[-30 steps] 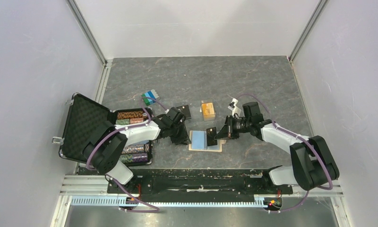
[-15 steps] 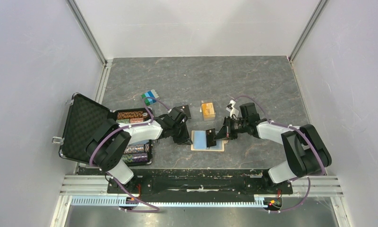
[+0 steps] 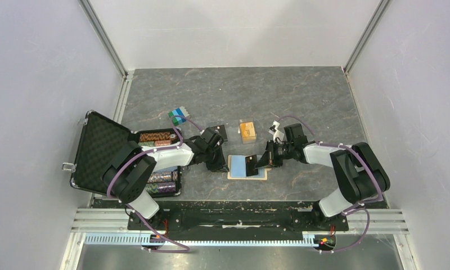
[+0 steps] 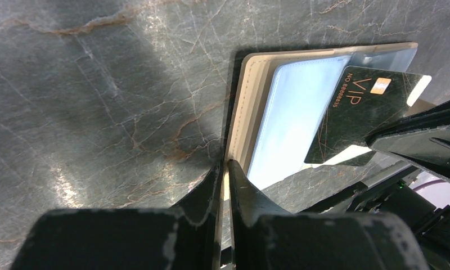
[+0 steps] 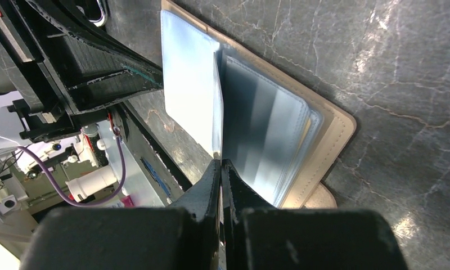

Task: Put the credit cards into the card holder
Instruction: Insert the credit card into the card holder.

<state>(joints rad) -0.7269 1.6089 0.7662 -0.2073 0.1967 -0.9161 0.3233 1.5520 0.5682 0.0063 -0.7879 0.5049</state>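
Card holder [image 3: 237, 167]: open flat on table [image 3: 301, 101], between both grippers.
Left gripper [image 4: 225, 167]: pinching its tan cover edge.
Right gripper [image 5: 220, 164]: clamped on black VIP credit card [image 4: 364, 115], tilted over the blue pockets.

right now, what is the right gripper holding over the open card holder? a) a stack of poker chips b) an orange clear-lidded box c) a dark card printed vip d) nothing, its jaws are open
C: the right gripper is shut on a thin dark VIP card, which the left wrist view shows tilted over the light-blue inside of the card holder.
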